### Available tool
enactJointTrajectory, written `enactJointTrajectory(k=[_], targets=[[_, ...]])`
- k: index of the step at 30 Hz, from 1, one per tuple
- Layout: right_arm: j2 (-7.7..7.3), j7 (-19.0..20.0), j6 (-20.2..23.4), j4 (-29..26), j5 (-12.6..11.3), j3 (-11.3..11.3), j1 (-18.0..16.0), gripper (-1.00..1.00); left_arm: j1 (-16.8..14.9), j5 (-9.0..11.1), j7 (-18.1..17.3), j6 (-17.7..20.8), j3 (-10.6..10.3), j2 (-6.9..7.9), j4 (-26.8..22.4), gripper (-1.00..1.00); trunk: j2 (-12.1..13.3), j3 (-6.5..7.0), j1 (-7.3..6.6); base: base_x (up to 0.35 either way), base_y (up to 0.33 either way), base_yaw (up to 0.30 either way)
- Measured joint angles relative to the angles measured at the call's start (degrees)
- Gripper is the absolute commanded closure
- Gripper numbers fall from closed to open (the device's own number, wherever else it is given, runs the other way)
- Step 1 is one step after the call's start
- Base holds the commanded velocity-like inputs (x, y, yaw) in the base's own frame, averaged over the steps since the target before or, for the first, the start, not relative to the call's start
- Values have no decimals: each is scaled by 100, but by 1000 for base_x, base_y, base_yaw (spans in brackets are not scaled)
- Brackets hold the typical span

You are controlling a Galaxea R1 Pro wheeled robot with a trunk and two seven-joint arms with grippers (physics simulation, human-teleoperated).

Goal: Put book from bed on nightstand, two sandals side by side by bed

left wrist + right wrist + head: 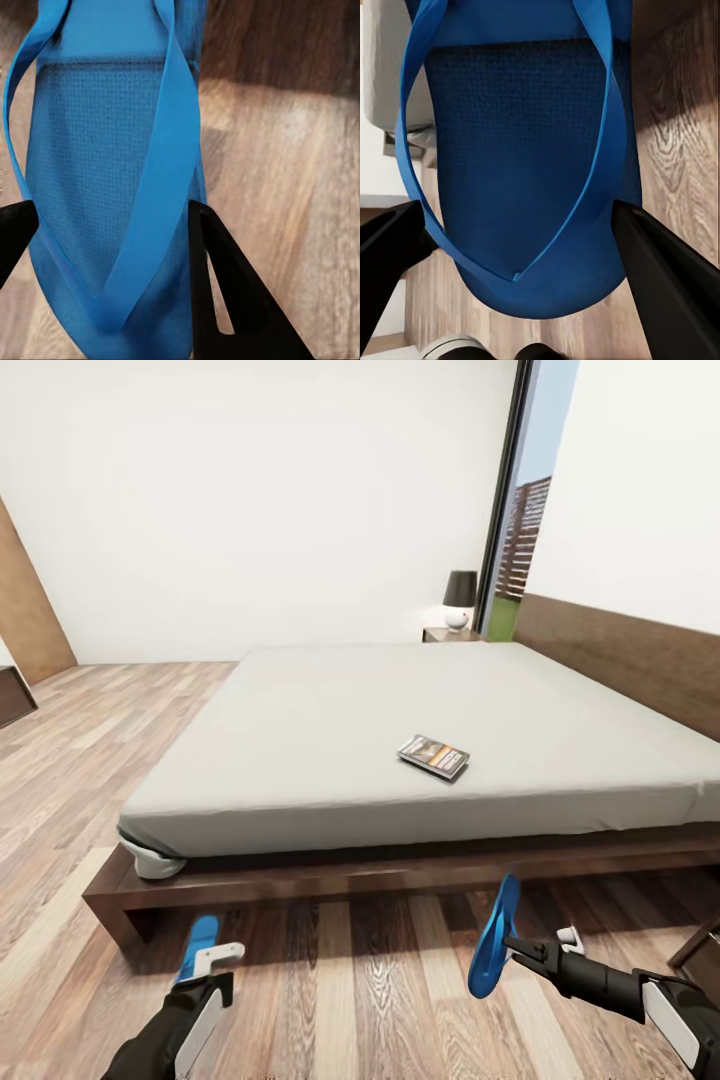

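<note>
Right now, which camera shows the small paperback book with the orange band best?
The head view: the small paperback book with the orange band lies whole on the light-grey mattress. Both wrist views look at blue sandals instead.

Black-shaded lamp (459,598) beside tall window (520,500), far corner.

The bed (420,710) runs off the head view at 3 o'clock, so its near right corner and the end of the headboard (620,650) are cut away. The book (433,756) lies too small for its cover lettering to be read. The nightstand (448,634) at 1 o'clock shows just a sliver of top behind the mattress. In each wrist view the sandal's heel end is cropped: the left sandal (105,187) and the right sandal (525,172).
</note>
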Motion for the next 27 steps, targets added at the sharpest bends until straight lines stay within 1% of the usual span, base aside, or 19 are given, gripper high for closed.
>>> enactJointTrajectory(k=[2,3,5,7,8,11,13,14,15,17,21,27], targets=[[-3,-1,0,-2,0,0,0,100,-6,-146,-3,67,0,2,-30,100,-3,-44,5,0,0,0],[-4,-3,-1,-2,1,0,0,100,-8,-301,-3,93,1,3,-39,100,-4,-67,8,0,0,0],[-4,-3,0,-3,0,0,0,100,-10,-529,-7,118,1,14,-42,100,-7,-111,13,0,0,0],[-4,-1,3,-3,0,0,0,100,-10,-638,-15,126,2,45,-39,100,-9,-155,18,0,0,0],[-4,-2,5,-3,0,0,0,100,-10,-666,-19,129,2,61,-36,100,-11,-178,21,0,0,0],[-21,0,7,-3,0,0,0,100,-10,-711,-239,140,2,153,-31,100,-15,-244,28,0,0,0],[-96,0,7,-3,1,-1,-1,100,-10,-740,-334,148,2,179,-31,100,-18,-288,34,0,0,0],[-178,3,7,-3,-2,-3,-1,100,-10,-776,-366,151,-2,184,-31,100,-19,-310,36,0,0,0],[-221,7,13,-3,-11,-1,-1,100,-10,-799,-378,152,-4,182,-30,100,-20,-333,39,0,0,0],[-264,15,17,-3,-56,-1,0,100,-10,-831,-390,157,-6,176,-30,100,-23,-377,44,0,0,0],[-290,19,38,-10,-239,5,0,100,-10,-863,-391,161,-13,168,-30,100,-28,-466,54,0,0,0],[-294,18,43,-12,-286,8,0,100,-10,-874,-389,156,-9,170,-32,100,-36,-599,70,0,0,0]])
